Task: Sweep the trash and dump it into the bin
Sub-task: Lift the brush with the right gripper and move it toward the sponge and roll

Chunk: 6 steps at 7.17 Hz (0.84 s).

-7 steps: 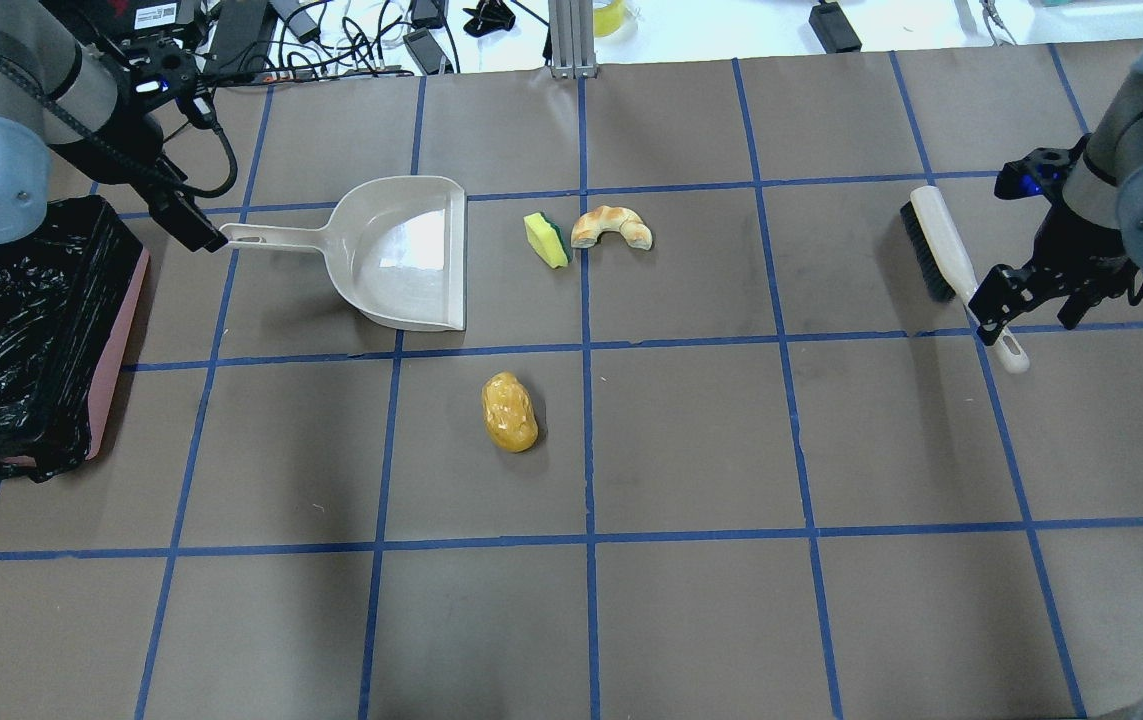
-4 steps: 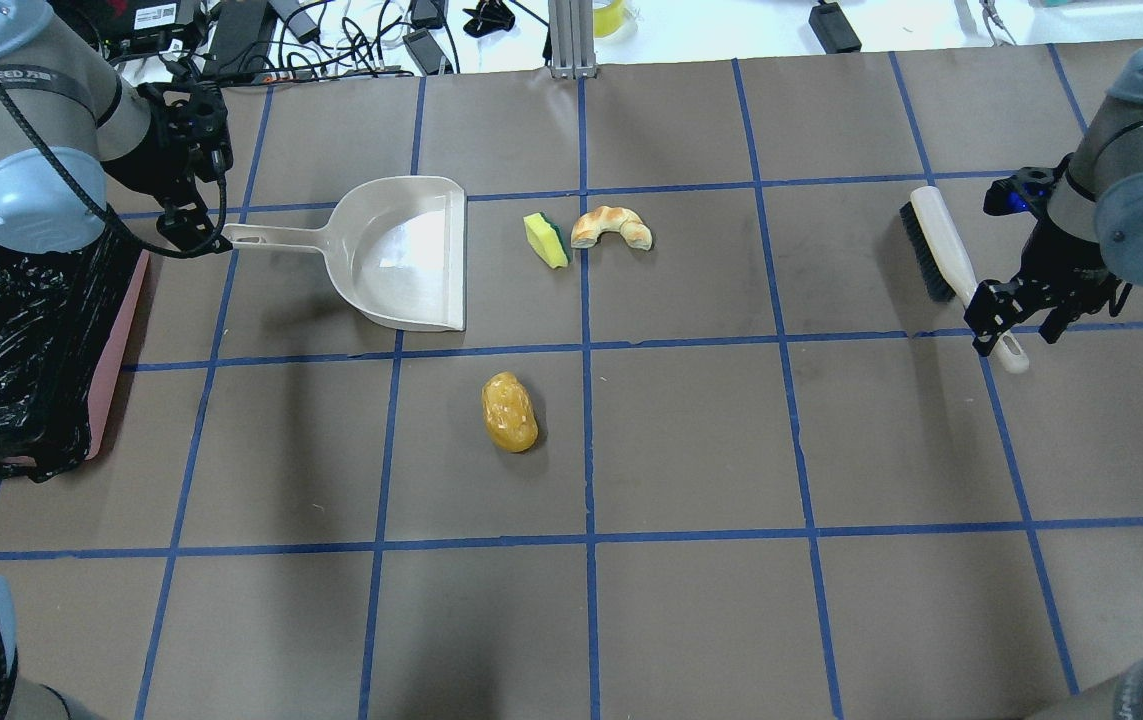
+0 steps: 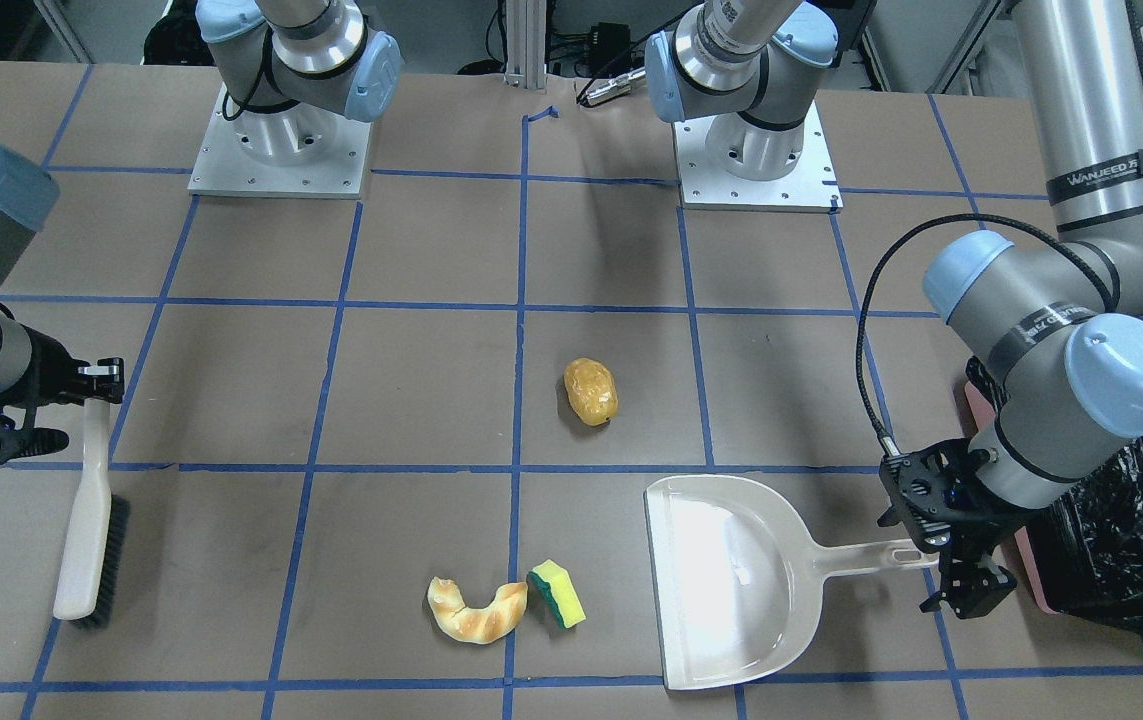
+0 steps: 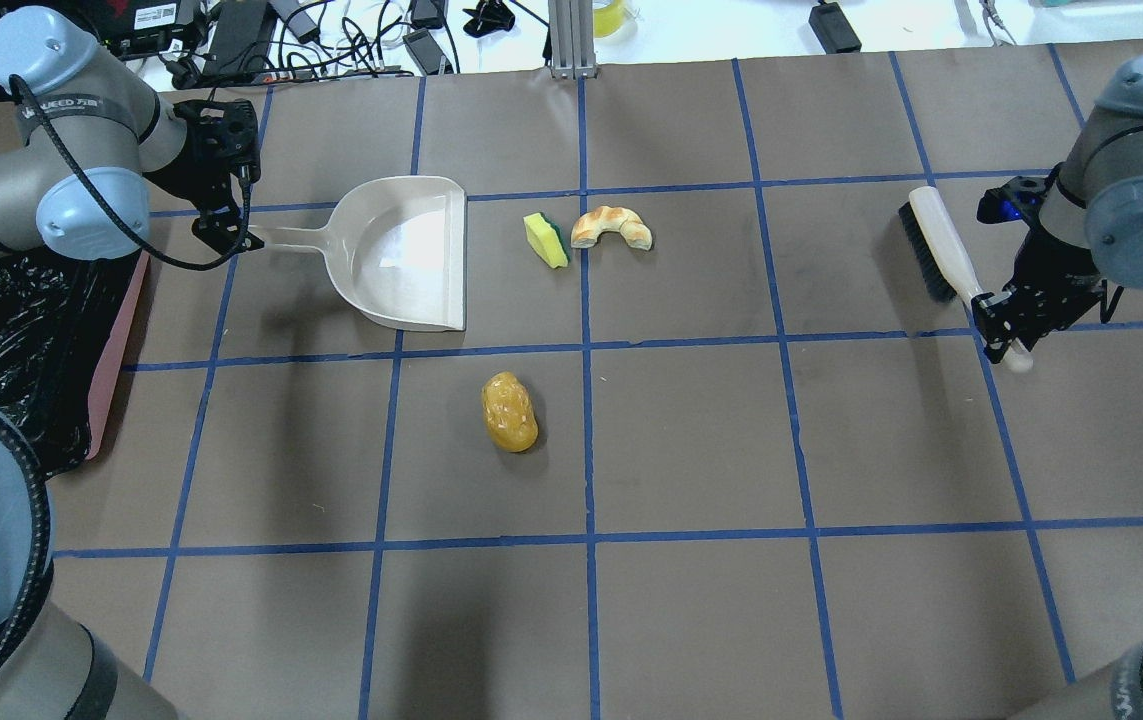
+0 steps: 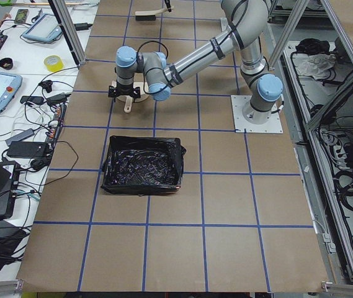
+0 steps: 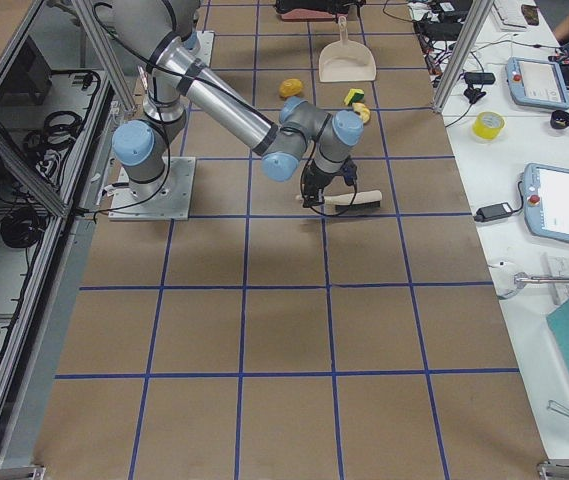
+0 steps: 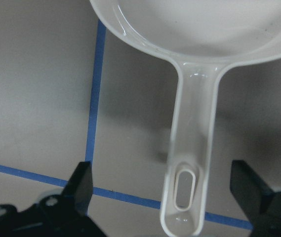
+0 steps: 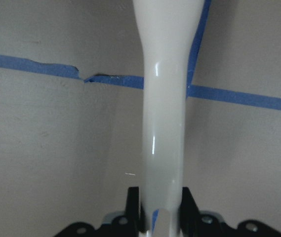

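Note:
The trash lies on the brown table: a yellow-orange potato lump (image 4: 509, 411), a croissant piece (image 4: 612, 227) and a yellow-green sponge (image 4: 545, 240) beside it. The bin (image 4: 116, 340), pink with a black bag, stands at the left edge. My left gripper (image 4: 228, 236) is open, its fingers (image 7: 82, 185) on either side of the end of the beige dustpan's handle (image 7: 189, 148), apart from it. My right gripper (image 4: 1003, 322) is shut on the handle (image 8: 165, 98) of the beige hand brush (image 4: 934, 245), which lies on the table.
The dustpan (image 4: 401, 255) lies flat, its mouth facing the sponge and croissant. Blue tape lines grid the table. Cables and chargers lie beyond the far edge (image 4: 331, 40). The two arm bases (image 3: 281, 150) stand at the robot's side.
My left gripper has moved right and turned, and now straddles the dustpan handle's end. My right gripper has come down and closed on the brush handle. The trash has not moved.

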Each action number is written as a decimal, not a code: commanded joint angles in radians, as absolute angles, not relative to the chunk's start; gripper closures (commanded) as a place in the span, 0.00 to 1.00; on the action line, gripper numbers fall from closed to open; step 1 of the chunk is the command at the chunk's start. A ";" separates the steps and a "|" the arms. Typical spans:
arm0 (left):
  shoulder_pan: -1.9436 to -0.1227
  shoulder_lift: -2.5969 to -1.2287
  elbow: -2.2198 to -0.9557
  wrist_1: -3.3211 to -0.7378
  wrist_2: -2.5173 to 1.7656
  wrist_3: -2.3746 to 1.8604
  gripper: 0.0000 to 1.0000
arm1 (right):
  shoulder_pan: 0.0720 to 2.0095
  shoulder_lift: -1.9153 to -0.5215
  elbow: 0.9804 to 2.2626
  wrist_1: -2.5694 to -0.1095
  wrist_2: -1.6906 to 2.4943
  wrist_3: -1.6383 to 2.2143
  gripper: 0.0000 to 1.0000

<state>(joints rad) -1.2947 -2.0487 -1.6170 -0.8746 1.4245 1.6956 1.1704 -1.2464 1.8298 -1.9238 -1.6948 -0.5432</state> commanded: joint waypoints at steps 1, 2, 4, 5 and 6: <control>-1.295 -2.094 -1.620 -0.871 1.422 1.704 0.02 | 1.178 -1.262 1.819 -1.918 -1.700 -0.511 0.84; -1.295 -2.101 -1.624 -0.882 1.420 1.704 0.02 | 1.199 -1.284 1.822 -1.896 -1.689 -0.433 0.91; -1.296 -2.100 -1.635 -0.885 1.420 1.703 0.21 | 1.357 -1.319 1.821 -1.858 -1.739 -0.273 1.00; -1.298 -2.091 -1.635 -0.882 1.430 1.697 0.86 | 1.440 -1.330 1.821 -1.823 -1.746 -0.176 1.00; -1.299 -2.088 -1.635 -0.885 1.430 1.697 0.86 | 1.525 -1.318 1.821 -1.815 -1.768 -0.070 1.00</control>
<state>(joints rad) -1.2975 -2.0930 -1.6346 -0.8835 1.4267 1.6986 1.4207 -1.3200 1.8209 -1.8343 -1.7441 -0.1975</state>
